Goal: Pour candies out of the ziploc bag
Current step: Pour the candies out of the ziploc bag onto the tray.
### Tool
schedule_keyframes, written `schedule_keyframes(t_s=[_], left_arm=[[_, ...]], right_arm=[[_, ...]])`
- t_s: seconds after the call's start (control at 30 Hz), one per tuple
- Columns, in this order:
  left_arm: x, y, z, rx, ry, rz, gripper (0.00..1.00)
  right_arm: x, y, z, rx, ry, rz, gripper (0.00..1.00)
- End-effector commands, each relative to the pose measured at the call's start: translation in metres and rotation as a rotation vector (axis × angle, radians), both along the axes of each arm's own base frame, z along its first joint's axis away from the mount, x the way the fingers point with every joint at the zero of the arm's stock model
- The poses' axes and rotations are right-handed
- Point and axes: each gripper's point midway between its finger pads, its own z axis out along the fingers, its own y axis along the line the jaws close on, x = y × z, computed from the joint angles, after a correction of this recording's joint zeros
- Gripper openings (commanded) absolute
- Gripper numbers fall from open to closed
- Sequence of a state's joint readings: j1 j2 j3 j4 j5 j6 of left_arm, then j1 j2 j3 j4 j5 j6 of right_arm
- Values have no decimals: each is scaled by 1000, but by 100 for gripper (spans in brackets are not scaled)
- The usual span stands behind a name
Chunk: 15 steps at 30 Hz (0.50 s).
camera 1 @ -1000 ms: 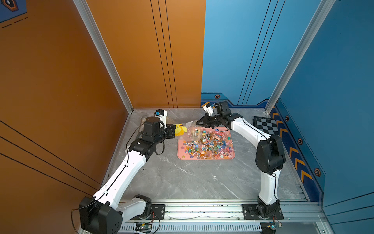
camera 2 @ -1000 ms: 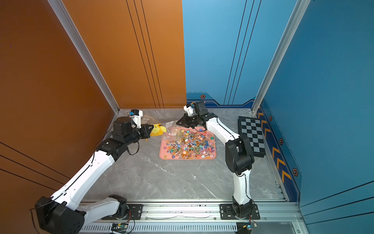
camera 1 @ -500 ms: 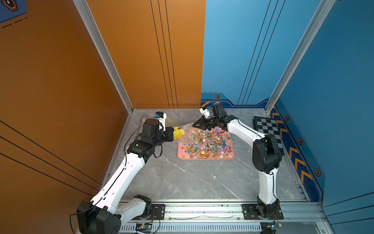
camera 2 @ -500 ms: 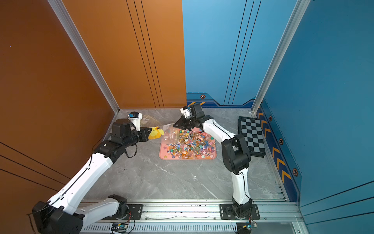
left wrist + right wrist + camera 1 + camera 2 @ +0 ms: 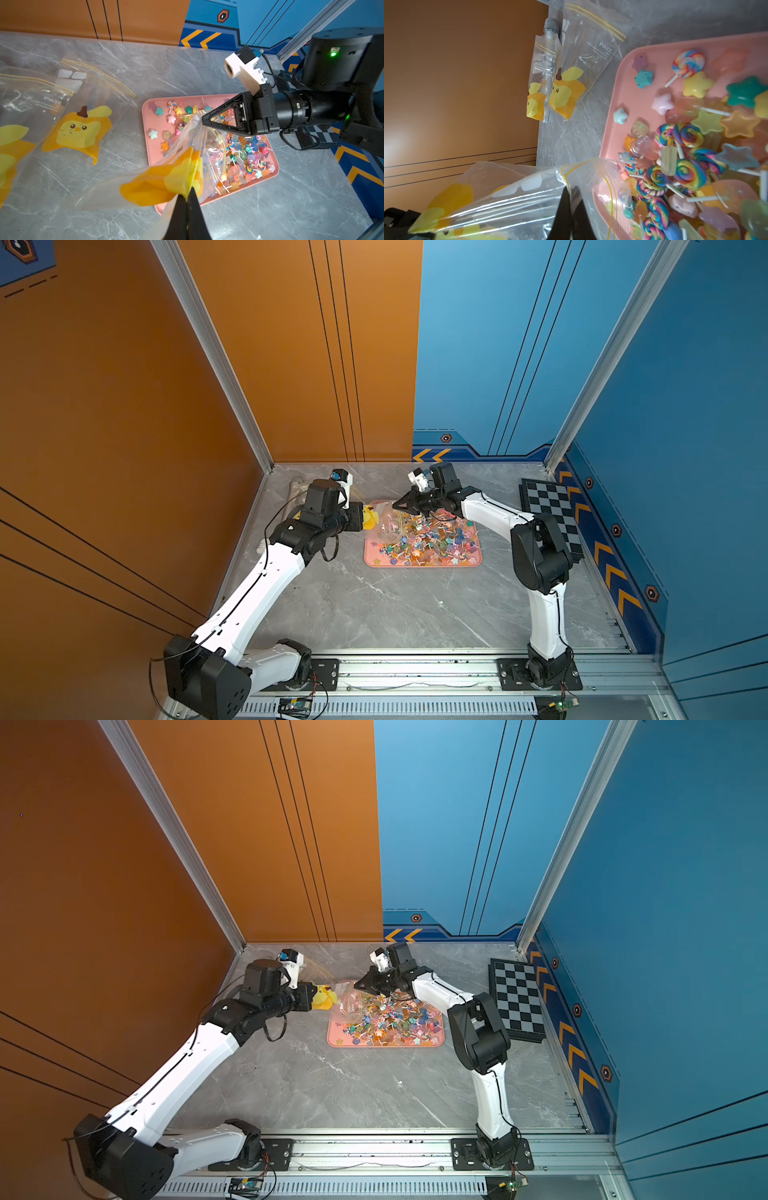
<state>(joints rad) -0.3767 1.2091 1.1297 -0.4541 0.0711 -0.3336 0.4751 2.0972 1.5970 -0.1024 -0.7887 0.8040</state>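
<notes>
A ziploc bag [image 5: 166, 178] is held between both grippers over the left end of a pink tray [image 5: 419, 563].
Near the far left corner of the bench [image 5: 395, 614], two other printed bags [image 5: 76, 124] are laid flat. The left gripper [image 5: 187, 194] is clamped on the bag's yellow-printed end, just off the tray's left rim; the right gripper [image 5: 204, 120] is pinched together on its zip edge above the tray. The candies [image 5: 428, 539] are spread across the tray, toward the bench's far edge. A chessboard [image 5: 550, 514] is set along the right edge.
</notes>
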Motion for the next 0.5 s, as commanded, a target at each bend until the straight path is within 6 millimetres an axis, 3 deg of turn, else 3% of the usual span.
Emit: schedule_keyframes(t_s=[0.0, 0.2, 0.37, 0.47], left_arm=[[4, 5, 17, 9, -59, 49, 0], [-1, -9, -11, 22, 11, 21, 2], [-5, -10, -17, 23, 16, 18, 24], [-7, -11, -20, 21, 20, 9, 31]], right_arm=[[35, -40, -43, -108, 48, -197, 0], [33, -29, -47, -68, 60, -195, 0], [33, -31, -46, -60, 59, -198, 0], [33, -32, -47, -58, 61, -199, 0]])
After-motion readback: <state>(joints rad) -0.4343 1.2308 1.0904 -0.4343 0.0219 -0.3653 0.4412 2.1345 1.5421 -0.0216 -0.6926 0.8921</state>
